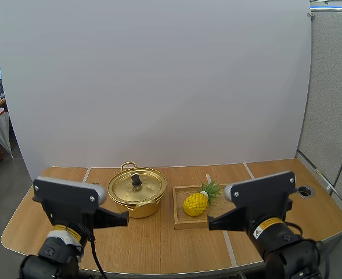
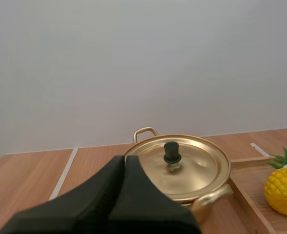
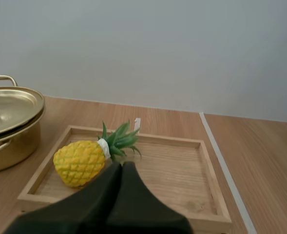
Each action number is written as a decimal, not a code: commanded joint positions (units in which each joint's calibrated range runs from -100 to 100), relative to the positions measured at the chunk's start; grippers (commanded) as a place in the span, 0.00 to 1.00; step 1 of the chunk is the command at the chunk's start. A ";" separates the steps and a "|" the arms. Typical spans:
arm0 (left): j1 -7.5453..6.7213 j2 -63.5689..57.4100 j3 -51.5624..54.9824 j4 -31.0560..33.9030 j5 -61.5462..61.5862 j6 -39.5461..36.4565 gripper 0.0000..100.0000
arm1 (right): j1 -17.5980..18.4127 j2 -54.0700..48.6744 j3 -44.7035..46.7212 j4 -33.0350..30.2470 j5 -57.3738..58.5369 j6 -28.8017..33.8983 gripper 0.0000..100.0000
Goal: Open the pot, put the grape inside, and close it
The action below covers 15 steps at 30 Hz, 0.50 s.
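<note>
My L fingers point(image 2: 111, 190) are pressed together, empty, just short of the gold pot point(image 1: 140, 209), lid point(image 1: 150, 187) on, mid-desk point(image 1: 159, 247). Pineapple point(image 1: 195, 204) lies in wooden tray point(image 1: 220, 210) right beside the pot. R fingers point(image 3: 133, 195) are closed too, empty, over the tray's near edge.

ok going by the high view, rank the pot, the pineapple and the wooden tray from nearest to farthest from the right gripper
1. wooden tray: its near rim lies right by the right gripper.
2. pineapple: in the tray's left part, just beyond that rim.
3. pot: on the table left of the tray, lid on.
</note>
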 commanded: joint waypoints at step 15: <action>1.83 -0.30 1.40 0.40 12.93 -5.31 0.02 | -0.26 -0.40 3.88 -0.33 3.44 -0.23 0.00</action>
